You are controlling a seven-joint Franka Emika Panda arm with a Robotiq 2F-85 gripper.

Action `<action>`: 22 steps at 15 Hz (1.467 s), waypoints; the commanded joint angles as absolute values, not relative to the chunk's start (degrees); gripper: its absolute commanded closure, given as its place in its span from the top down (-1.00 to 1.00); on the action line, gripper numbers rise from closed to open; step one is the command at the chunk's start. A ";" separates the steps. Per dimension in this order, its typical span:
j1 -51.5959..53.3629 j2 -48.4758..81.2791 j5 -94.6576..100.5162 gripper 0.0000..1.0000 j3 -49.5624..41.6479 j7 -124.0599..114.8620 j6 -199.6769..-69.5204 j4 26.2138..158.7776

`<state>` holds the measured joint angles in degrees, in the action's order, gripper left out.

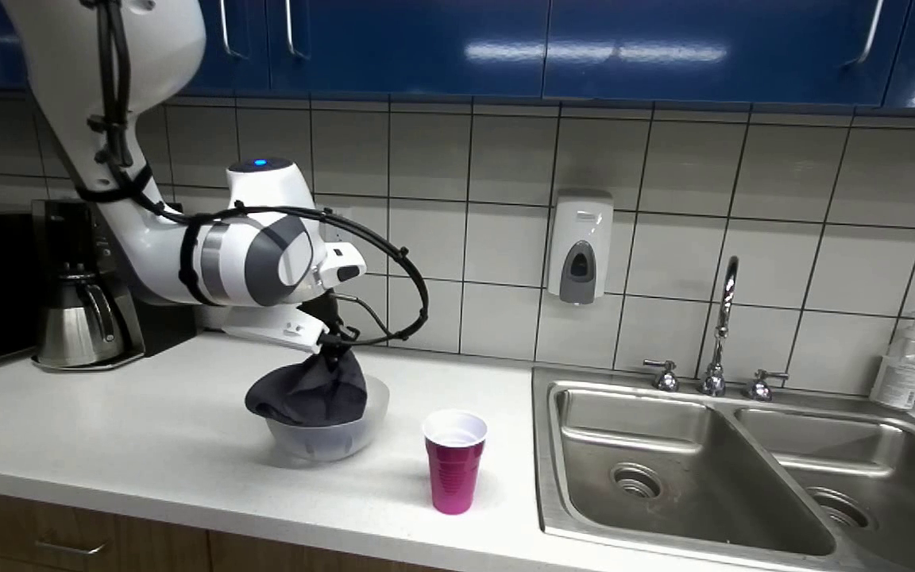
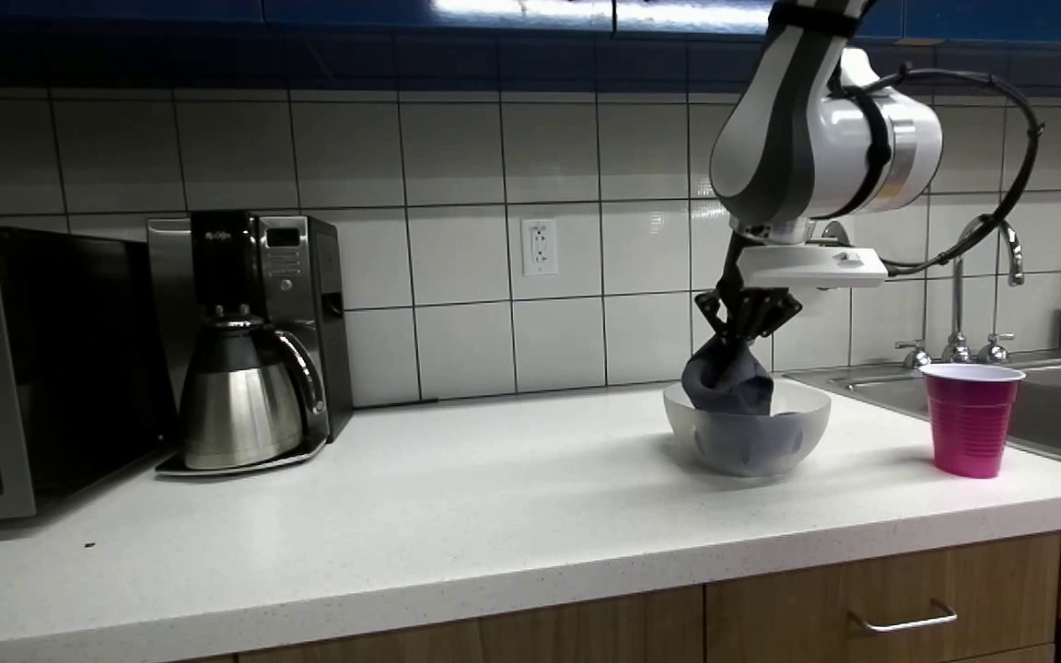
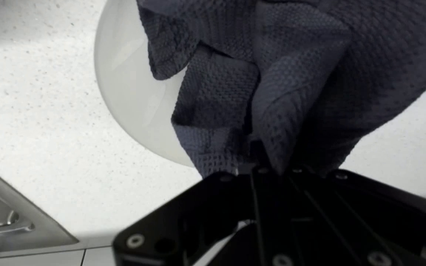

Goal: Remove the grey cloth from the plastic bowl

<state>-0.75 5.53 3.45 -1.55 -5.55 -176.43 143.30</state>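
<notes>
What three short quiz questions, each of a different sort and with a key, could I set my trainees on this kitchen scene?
1. Multiple choice. Which thing is the gripper shut on?
(a) coffee pot
(b) grey cloth
(c) soap bottle

2. True or false. Part of the grey cloth is inside the plastic bowl.

3. Fill the gap. The pink cup stands upright on the ____.

Key: 1. b; 2. true; 3. counter.
</notes>
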 commanded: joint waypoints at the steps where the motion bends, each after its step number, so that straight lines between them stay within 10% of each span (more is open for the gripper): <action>1: 0.09 -4.26 8.15 -0.99 -3.10 -7.47 -176.30 149.16; 22: -1.98 -33.88 10.08 -0.99 9.80 -8.88 -170.21 154.63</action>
<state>-1.40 -29.67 12.04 6.68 -9.10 -173.17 154.40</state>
